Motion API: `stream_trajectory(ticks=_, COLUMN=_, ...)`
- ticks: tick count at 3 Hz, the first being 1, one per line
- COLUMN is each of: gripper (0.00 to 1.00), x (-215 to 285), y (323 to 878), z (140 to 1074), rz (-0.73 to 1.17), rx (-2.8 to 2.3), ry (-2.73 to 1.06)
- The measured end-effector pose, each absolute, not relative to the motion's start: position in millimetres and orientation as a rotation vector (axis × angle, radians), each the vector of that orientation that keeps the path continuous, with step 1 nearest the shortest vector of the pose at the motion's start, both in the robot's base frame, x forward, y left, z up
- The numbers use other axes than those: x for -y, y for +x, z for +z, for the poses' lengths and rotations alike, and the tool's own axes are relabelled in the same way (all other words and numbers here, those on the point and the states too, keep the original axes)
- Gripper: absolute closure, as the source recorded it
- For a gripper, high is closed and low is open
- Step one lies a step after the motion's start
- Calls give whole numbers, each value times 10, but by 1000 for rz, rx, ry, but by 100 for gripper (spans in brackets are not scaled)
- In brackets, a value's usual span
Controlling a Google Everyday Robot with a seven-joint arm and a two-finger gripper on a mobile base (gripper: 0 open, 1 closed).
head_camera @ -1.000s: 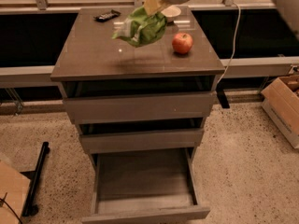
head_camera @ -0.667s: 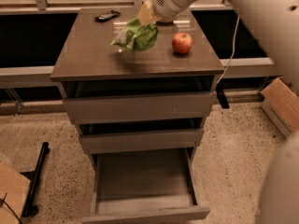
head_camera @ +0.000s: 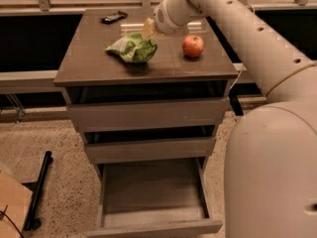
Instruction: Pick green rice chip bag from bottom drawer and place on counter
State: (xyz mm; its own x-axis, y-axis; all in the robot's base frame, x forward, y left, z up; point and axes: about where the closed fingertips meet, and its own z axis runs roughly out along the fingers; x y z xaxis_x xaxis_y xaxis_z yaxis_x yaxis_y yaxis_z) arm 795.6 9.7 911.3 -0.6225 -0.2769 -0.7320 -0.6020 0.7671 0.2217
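heads up: green rice chip bag (head_camera: 132, 47) came down since second ago, now looks sat on desk (head_camera: 94, 69), near apple (head_camera: 193, 45). end effector (head_camera: 148, 29) at bag's top edge (gripping or not, can't tell). you're basically at release.

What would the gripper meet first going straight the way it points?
Likely the green rice chip bag, lying on the counter just below the gripper; they may be touching, depth is unclear.

The arm (head_camera: 237, 29) hides the counter's (head_camera: 99, 63) back right corner; its gripper (head_camera: 147, 29) hangs over the back middle. The dark thing (head_camera: 113, 17) at back left is too small to name.
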Motion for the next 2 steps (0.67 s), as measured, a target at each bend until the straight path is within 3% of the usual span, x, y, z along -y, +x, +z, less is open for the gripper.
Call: stream_trajectory(ticks=2, gripper=36, x=-139, y=7998, z=9035, rz=605, rx=-2258, ry=-653)
